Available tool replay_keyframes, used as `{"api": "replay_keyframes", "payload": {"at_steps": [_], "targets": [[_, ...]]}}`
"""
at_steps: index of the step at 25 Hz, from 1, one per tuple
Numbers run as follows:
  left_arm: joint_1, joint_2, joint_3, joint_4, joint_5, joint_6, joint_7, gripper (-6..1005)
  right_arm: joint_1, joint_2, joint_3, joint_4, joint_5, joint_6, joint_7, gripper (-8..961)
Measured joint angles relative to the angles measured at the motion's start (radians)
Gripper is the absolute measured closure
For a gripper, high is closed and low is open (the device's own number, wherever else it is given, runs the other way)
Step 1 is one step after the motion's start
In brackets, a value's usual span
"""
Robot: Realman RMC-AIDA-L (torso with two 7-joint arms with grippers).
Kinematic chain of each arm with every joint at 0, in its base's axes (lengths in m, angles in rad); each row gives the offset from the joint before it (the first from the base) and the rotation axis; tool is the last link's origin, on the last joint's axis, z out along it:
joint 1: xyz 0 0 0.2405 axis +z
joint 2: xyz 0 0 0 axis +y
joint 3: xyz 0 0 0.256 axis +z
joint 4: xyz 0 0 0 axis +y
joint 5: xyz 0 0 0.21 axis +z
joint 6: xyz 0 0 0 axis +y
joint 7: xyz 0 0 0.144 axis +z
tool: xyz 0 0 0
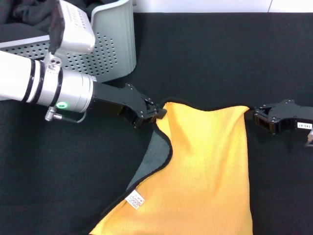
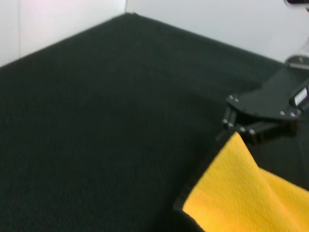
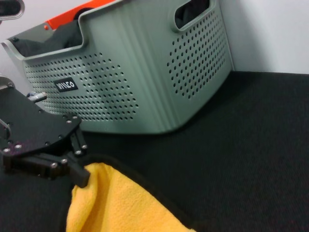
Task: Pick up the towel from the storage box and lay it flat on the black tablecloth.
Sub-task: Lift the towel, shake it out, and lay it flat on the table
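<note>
The left gripper (image 1: pixel 157 114) pinches the towel (image 1: pixel 205 166) at one far corner, while the right gripper (image 1: pixel 258 119) pinches the other far corner above the black tablecloth (image 1: pixel 205 58).

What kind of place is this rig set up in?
Probably a lab or test bench staged for laundry handling, not a home. A black tablecloth covers the whole surface against a plain white wall, with just a perforated grey storage box and a yellow towel held between the two grippers.
</note>
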Motion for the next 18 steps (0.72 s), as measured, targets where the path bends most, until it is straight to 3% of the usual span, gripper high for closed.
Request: {"api": "replay_keyframes", "payload": {"at_steps": [12,18], "targets": [[0.011,-0.004,0.043,0.062,0.031,-0.080,0.024,975,0.040,0.002,-0.004,0.001,-0.052,-0.074,0.006,897],[0.015,-0.004,0.144,0.107,0.032,-0.149,0.024,974,0.049,0.003,-0.009,0.008,-0.064,-0.109,0.008,896]]}}
